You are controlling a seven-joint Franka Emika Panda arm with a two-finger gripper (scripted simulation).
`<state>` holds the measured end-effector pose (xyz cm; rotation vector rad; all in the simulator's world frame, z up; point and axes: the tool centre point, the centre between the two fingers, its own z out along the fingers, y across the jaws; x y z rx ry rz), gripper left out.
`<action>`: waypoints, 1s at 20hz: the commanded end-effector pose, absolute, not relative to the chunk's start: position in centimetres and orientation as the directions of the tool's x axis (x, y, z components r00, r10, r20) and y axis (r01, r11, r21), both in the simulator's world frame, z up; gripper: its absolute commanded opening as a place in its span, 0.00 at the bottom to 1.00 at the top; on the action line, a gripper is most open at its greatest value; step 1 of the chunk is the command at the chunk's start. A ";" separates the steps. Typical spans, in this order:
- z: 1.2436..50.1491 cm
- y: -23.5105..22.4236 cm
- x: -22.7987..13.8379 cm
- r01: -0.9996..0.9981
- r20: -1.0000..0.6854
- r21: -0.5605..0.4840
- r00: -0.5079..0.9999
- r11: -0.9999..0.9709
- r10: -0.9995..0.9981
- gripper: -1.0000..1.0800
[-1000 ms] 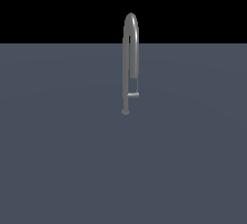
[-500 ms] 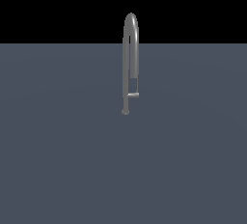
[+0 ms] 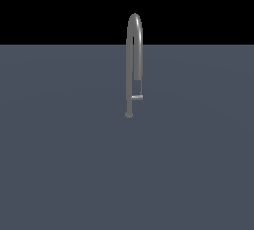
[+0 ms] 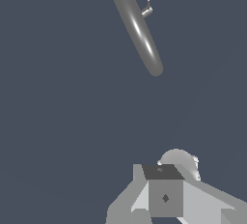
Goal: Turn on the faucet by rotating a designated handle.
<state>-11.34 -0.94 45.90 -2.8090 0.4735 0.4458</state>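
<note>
**Faucet stands alone on the surface, tool far from the handle**

From my exterior view I see the faucet (image 3: 134,50) standing upright on the flat slate-grey surface (image 3: 59,164), a little to that view's right of centre and towards the far side. It is a tall, thin grey metal pipe that rises, bends over in a narrow inverted-U arch and comes partway back down. Its small round foot sits on the surface at the bottom of the longer leg. The handle (image 3: 137,97) is a short, light-grey bar branching sideways from the pipe low down, just above the foot; it lies level and points towards the exterior view's right. The arm does not appear in this view at all.

On my wrist camera the faucet (image 4: 136,26) shows as a slanted, foreshortened grey shape with a bright streak along it, seen mostly from above. The handle (image 4: 146,10) is a small stub poking out of its side.

Part of the tool (image 4: 164,196) fills the near edge of the wrist picture: a grey block with a dark top face, white-grey body parts either side and a rounded pale piece behind it. It is well apart from the faucet and touches nothing. The fingertips are out of frame, so I cannot tell whether the tool is released or clenched.
</note>
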 end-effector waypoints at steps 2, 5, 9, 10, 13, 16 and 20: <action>45.0 -1.2 -9.4 -0.403 -0.395 -0.222 0.870 -0.888 -0.296 0.00; 44.1 -1.5 -7.8 -0.446 -0.443 -0.239 0.841 -0.863 -0.311 0.00; 42.7 -1.9 -5.6 -0.502 -0.507 -0.258 0.798 -0.826 -0.326 0.00; 42.4 -2.0 -5.1 -0.516 -0.523 -0.262 0.786 -0.816 -0.329 0.00; 41.3 -2.4 -3.6 -0.558 -0.570 -0.271 0.750 -0.784 -0.335 0.00; 40.0 -2.8 -2.2 -0.599 -0.617 -0.278 0.711 -0.751 -0.338 0.00; 38.3 -3.2 -0.3 -0.653 -0.677 -0.283 0.655 -0.702 -0.337 0.00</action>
